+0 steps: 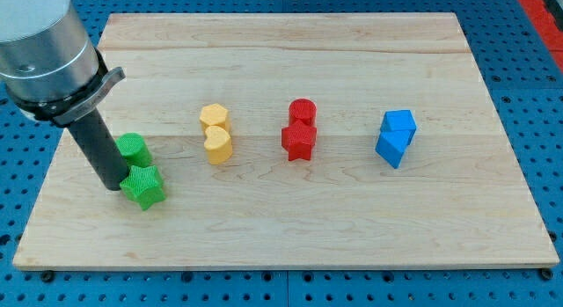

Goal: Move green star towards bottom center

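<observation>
Green star point(143, 186) touches my tip point(114, 187) on its left.

Views: one camera only, so no shared ground; placed high at the board's point(290, 228) near edge, looking downward and across it at a slant; distance moderate, all four edges of the wooden board within frame; blue perforated table point(22, 166) showing around it; arm point(48, 52) entering from the view's top left.
</observation>
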Robot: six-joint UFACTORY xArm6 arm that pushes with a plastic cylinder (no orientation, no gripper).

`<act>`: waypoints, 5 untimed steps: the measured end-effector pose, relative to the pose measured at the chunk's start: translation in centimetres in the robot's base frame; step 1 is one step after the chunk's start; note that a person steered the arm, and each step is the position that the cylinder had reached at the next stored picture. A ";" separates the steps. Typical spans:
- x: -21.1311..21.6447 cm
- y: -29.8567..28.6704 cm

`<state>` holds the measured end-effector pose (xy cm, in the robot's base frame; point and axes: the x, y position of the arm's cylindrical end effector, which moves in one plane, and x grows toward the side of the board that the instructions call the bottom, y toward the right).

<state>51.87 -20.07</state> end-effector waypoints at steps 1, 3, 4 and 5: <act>1.0 1.9; 2.6 5.9; 2.5 4.1; 2.5 3.8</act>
<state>54.33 -16.25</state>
